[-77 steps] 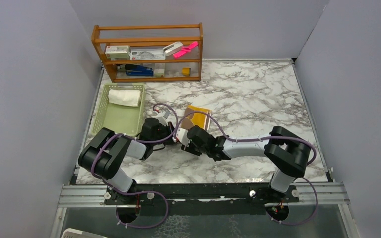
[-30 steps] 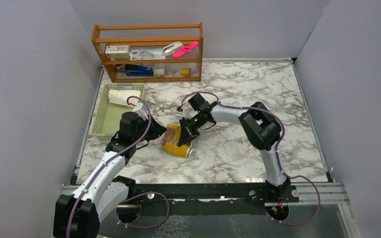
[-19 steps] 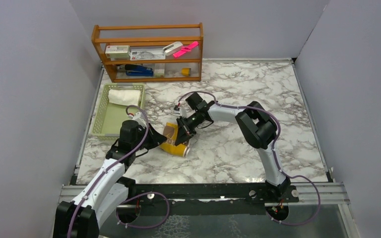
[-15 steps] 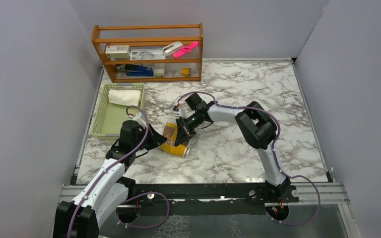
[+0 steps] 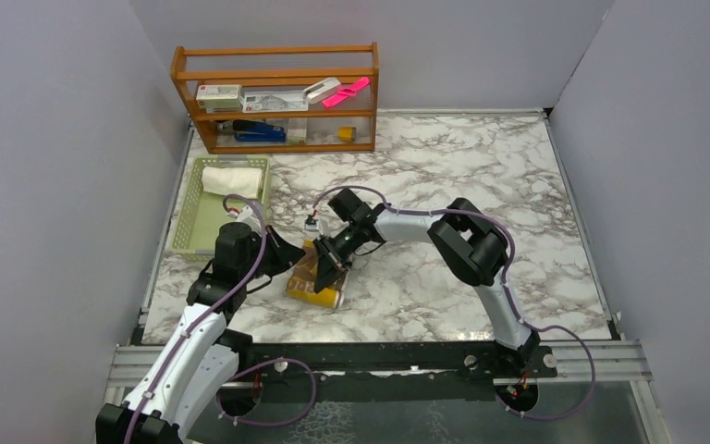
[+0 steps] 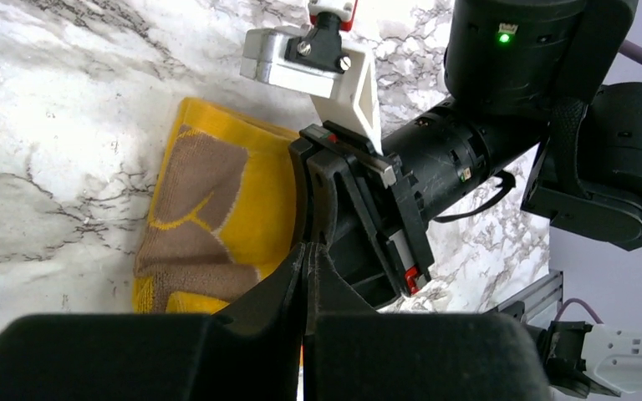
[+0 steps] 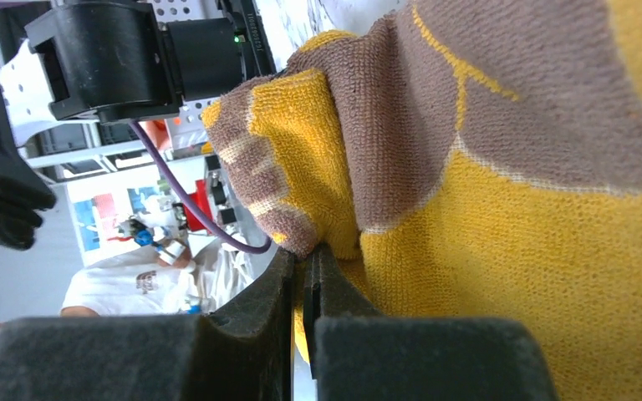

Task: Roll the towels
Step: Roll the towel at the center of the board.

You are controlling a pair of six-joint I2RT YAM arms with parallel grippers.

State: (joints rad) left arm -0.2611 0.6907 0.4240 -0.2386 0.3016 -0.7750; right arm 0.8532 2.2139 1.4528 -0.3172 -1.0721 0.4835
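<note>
Of two towels, the white towel lies in the basket and the yellow towel on the table, pinched by the right gripper, with the left gripper closed beside it, the yellow towel and the right gripper now nearer the arms' bases than before.

White marble-patterned table with grey veins, boxed in by plain grey walls; wooden shelf rack at the far left corner against the back wall; pale green basket just in front of the rack; flat, even light
</note>
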